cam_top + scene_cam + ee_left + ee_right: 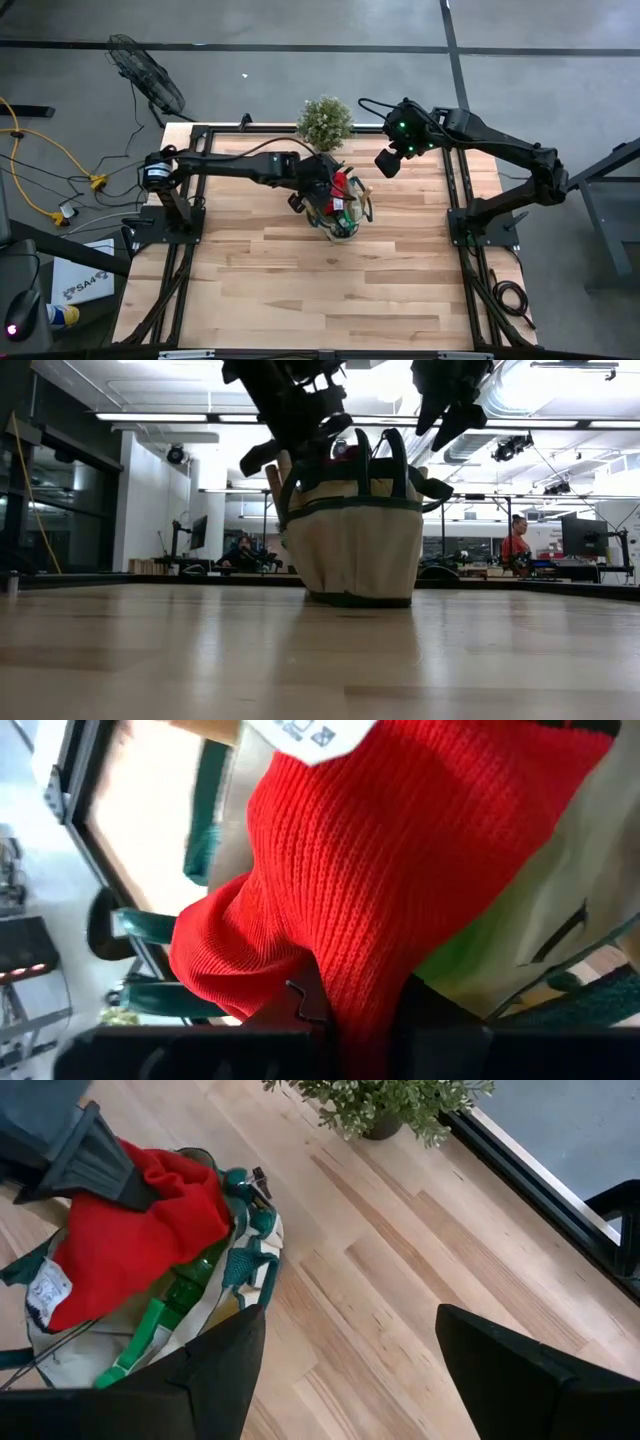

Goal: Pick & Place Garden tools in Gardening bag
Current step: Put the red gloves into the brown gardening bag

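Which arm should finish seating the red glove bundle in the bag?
Probably left. The left end effector is shut on the red knitted glove bundle, right over the round tan fabric tote with green trim. The right end effector hangs open and empty beside the tote.

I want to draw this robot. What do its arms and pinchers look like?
Both arms are dark, almost black, with long thin jointed links. The right arm carries small green lights near its wrist, above the right gripper. Its fingers are flat, black wedges. The left gripper is black too, and a thin black cable loops along its arm.
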{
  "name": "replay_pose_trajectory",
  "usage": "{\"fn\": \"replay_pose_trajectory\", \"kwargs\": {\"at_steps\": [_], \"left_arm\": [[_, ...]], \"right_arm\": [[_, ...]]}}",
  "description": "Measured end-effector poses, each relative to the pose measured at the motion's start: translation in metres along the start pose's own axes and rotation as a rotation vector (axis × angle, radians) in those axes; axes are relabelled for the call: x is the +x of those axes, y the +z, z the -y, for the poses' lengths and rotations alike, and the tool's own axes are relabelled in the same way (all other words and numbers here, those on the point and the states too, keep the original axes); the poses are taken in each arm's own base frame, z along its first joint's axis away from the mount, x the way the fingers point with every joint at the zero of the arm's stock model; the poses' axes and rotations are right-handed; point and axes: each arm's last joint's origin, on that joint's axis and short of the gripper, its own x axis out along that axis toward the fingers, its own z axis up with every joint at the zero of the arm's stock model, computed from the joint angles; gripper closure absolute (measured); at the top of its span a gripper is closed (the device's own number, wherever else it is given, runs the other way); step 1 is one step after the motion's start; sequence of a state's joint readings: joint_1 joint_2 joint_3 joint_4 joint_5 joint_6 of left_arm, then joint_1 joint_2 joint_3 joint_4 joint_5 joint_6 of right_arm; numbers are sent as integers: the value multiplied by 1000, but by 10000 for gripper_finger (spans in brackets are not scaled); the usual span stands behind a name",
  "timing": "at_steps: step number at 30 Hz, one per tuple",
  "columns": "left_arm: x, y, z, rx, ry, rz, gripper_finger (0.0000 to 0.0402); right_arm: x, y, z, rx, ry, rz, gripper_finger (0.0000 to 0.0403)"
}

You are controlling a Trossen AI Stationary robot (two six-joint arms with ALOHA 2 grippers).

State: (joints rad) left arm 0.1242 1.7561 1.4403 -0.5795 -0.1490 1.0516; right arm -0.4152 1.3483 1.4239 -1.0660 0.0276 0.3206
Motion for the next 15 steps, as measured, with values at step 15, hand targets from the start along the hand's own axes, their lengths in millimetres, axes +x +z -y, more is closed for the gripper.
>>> {"fn": "replay_pose_trajectory", "kwargs": {"at_steps": [15], "left_arm": [[-1,9,7,51,-21,11,301]], "right_arm": [[0,0,0,-3,0,0,117]]}}
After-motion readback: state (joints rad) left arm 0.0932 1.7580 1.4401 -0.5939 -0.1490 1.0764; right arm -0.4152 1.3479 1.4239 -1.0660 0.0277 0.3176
